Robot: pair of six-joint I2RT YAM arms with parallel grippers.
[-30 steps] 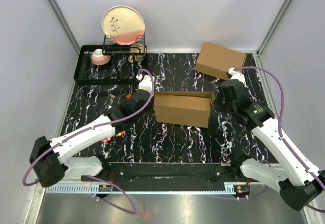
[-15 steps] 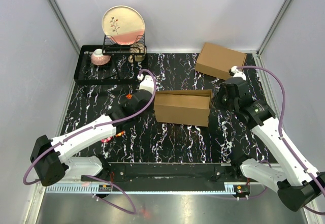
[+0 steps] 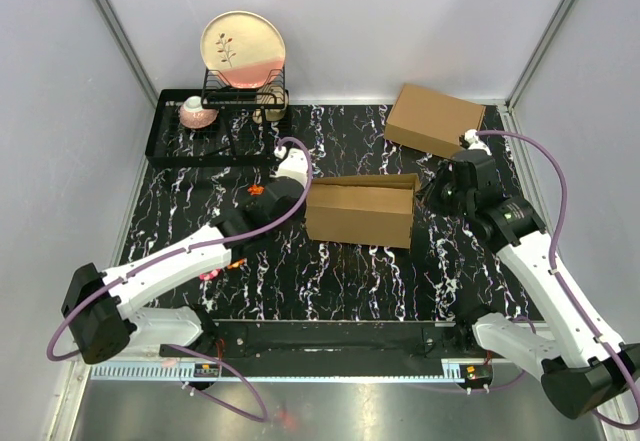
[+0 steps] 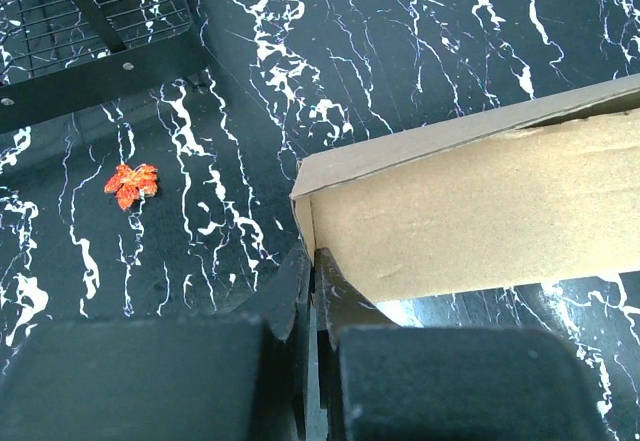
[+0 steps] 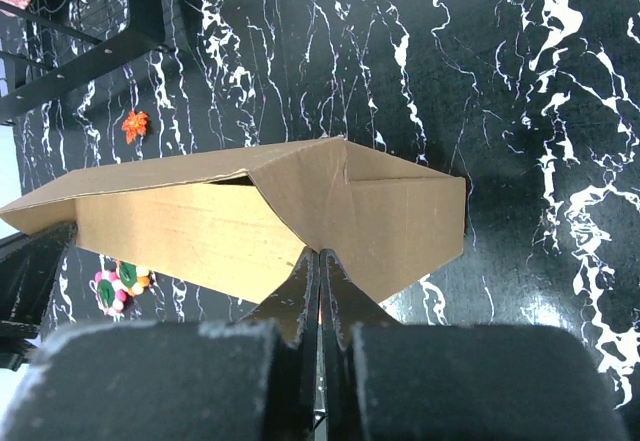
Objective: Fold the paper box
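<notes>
The paper box [image 3: 360, 211] is brown cardboard, partly made up, and lies across the middle of the black marble table; its top flap stands slightly open along the far edge. My left gripper [image 3: 302, 199] is shut, and in the left wrist view its tips [image 4: 315, 256] pinch the box [image 4: 480, 201] at its left end corner. My right gripper [image 3: 424, 195] is shut too. In the right wrist view its tips [image 5: 320, 253] pinch the lower edge of the folded end flap of the box [image 5: 250, 211]. Each pair of jaws holds cardboard between them.
A second, closed brown box [image 3: 433, 119] lies at the back right. A black dish rack [image 3: 170, 151] with a plate [image 3: 243, 49] and a pink cup [image 3: 197, 113] stands at the back left. A red leaf [image 4: 131, 183] and a small coloured toy [image 5: 122, 286] lie on the table.
The box and both grippers have shifted a little toward the far side of the table. Both grippers stay shut on its ends.
</notes>
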